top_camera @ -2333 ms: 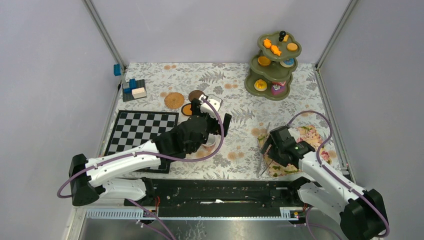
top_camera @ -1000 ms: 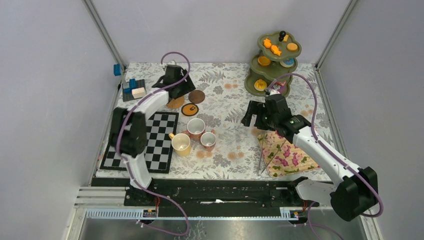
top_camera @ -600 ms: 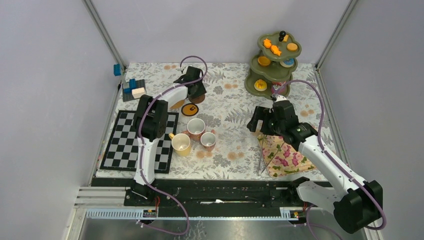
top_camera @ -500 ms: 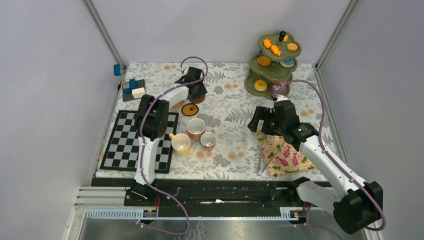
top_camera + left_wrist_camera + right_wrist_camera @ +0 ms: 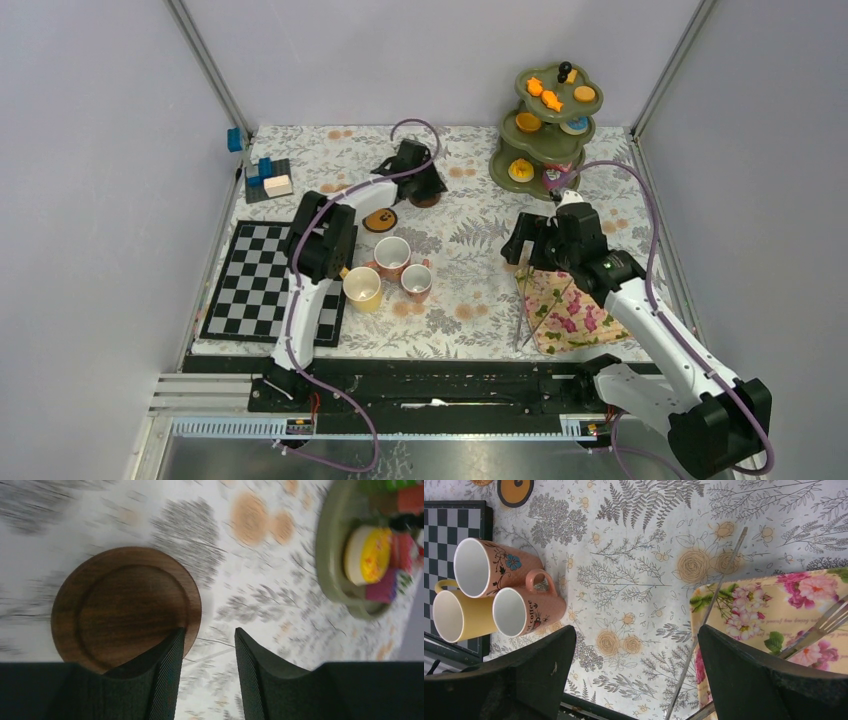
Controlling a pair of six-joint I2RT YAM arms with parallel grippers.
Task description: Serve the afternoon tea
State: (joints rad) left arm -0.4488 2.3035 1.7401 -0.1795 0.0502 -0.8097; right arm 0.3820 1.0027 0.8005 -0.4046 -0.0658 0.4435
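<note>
A dark brown coaster [image 5: 125,605] lies flat on the patterned tablecloth behind the mugs, left of the olive-green stand [image 5: 545,125]. My left gripper [image 5: 209,630] is over it [image 5: 424,186]; one fingertip [image 5: 170,650] rests on the coaster's near edge. Its jaws are drawn in to a narrow gap with only cloth showing between them. The yellow mug [image 5: 361,288] and two pinkish mugs [image 5: 391,256] [image 5: 416,281] stand bunched together. My right gripper [image 5: 636,628] hangs wide open above bare cloth right of the mugs [image 5: 524,246]. Small cakes fill the stand's tiers [image 5: 367,555].
An orange-and-black coaster [image 5: 378,220] lies just behind the mugs. The chessboard [image 5: 260,280] sits at the left, with blue blocks [image 5: 265,178] behind it. A pink floral napkin [image 5: 774,615] with cutlery lies at front right, a thin metal rod [image 5: 709,605] along its left edge.
My left gripper narrowed its jaws and swept right along the back of the table, and the dark coaster slid right with it. The right arm shifted slightly.
</note>
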